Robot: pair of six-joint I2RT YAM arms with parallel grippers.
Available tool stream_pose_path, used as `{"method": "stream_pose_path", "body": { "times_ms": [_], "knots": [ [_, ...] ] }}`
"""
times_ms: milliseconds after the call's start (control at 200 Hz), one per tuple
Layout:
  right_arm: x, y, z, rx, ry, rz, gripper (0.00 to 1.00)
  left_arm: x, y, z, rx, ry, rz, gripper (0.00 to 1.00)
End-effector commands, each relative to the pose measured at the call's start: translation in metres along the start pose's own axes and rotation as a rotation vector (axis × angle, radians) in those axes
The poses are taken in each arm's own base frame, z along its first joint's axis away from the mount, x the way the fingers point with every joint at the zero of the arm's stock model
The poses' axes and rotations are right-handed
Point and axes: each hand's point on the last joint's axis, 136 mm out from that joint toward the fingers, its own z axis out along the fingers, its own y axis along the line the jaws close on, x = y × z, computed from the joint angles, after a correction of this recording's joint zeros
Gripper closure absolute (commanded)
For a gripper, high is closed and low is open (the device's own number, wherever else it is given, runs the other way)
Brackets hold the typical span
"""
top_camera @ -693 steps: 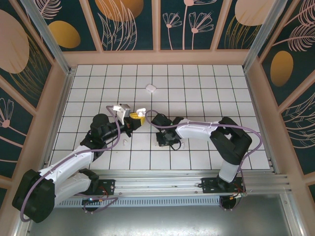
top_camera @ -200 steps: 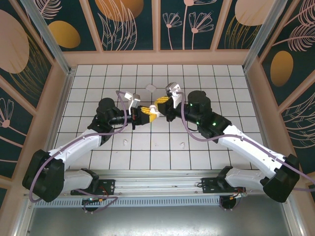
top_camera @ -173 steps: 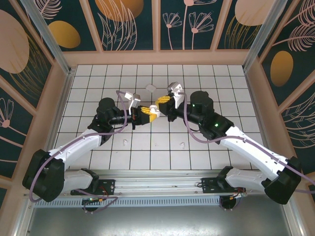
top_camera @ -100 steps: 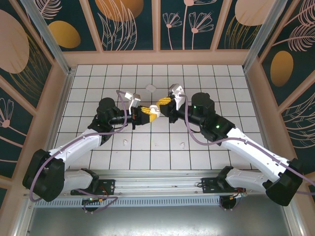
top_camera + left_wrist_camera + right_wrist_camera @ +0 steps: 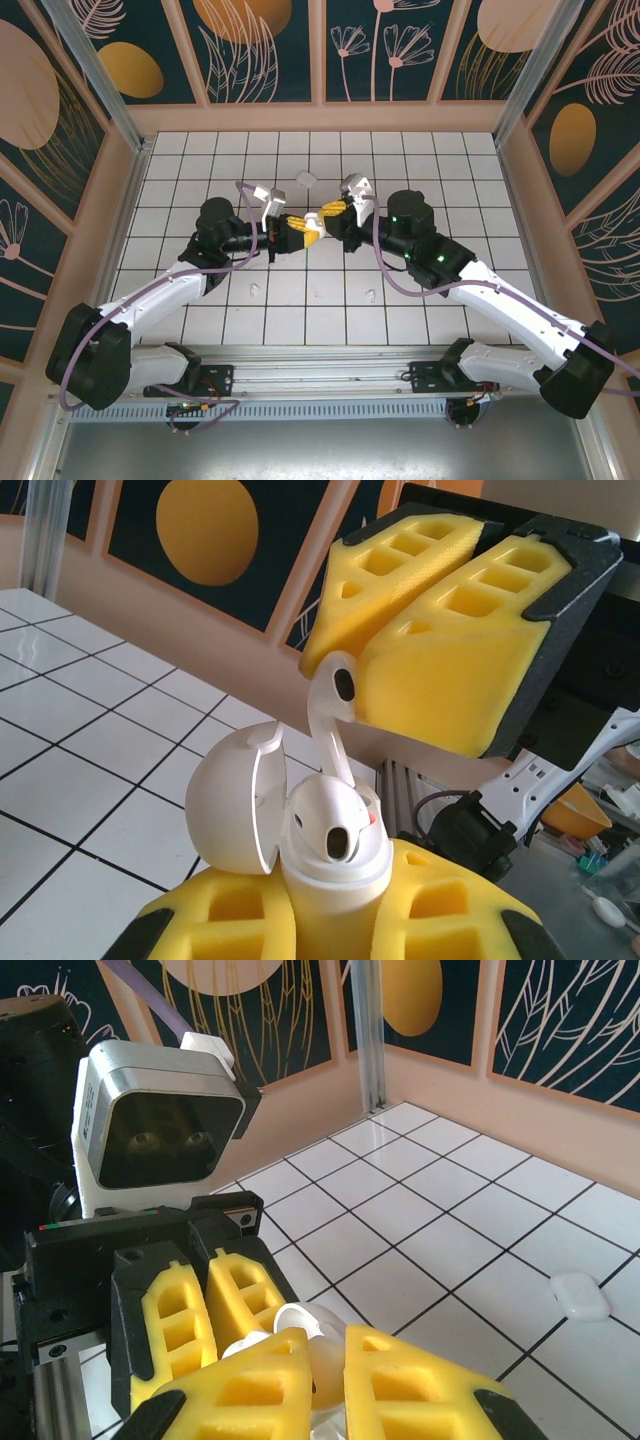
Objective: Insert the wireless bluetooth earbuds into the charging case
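From the top external view, the left gripper (image 5: 296,232) and right gripper (image 5: 326,214) meet nose to nose above the middle of the table (image 5: 450,170). This looks like one arm steadying the case while the other loads it. Two loose earbuds (image 5: 253,291) lie toward the near edge. A spare case (image 5: 306,180) sits toward the far edge.

In the left wrist view, the left gripper (image 5: 335,905) is clamped on the open charging case (image 5: 335,855), mouth up and lid swung left, so the sockets face the incoming part. The right gripper (image 5: 345,675) pinches an earbud (image 5: 335,705) by its head. The stem points down at the case mouth, with its long axis nearly upright and leaning slightly. The tip is at the socket, apparently not yet seated.

In the right wrist view, the right gripper (image 5: 325,1385) is closed on something white, and the left gripper (image 5: 205,1310) faces it just beyond.
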Motion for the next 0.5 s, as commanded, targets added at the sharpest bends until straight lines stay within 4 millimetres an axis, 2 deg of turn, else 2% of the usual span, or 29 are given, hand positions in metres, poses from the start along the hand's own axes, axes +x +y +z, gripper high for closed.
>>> {"method": "stream_pose_path", "body": {
  "times_ms": [0,495],
  "knots": [
    [-0.003,0.003,0.002,-0.031,-0.022,-0.006,0.88,-0.012,-0.004,0.001,0.02,-0.022,0.027,1.0],
    [0.011,0.013,0.006,-0.091,0.033,0.01,0.88,-0.015,0.004,0.002,-0.013,-0.029,0.028,1.0]
  ]
}}
